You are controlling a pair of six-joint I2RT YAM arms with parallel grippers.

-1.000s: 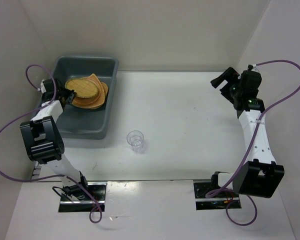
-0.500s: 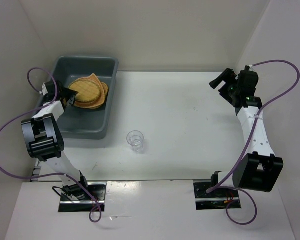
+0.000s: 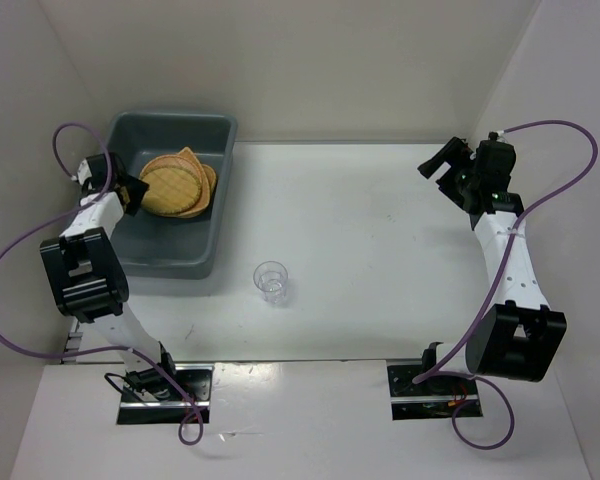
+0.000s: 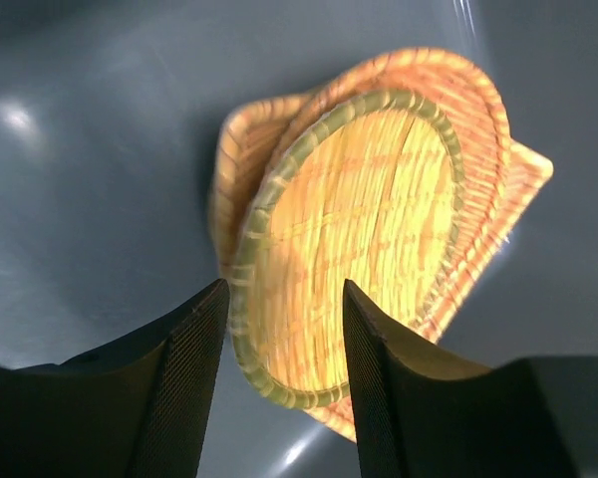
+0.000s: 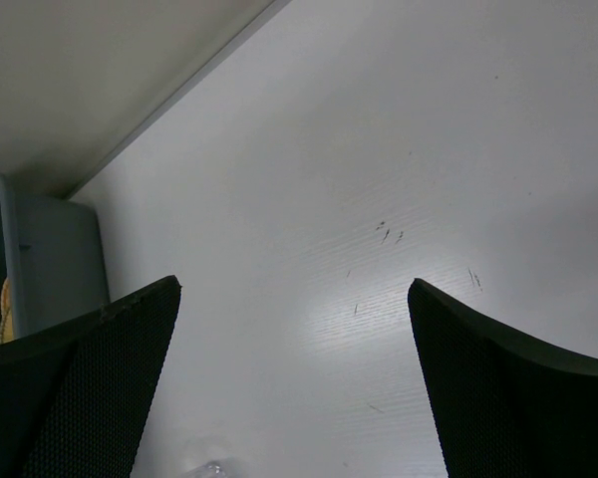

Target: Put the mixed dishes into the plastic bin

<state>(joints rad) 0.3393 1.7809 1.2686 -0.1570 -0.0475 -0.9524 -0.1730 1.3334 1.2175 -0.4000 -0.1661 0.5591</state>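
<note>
Left gripper (image 4: 284,299) jaws parted above trays (image 4: 369,219), right gripper (image 5: 294,287) jaws wide, empty

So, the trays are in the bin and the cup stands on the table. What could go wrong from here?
First, the left gripper is open and low in the bin, right beside the stacked trays; as it rises, a finger may catch their edge. Second, the cup is clear and probably light, so a grasp may tip or squash it.
</note>
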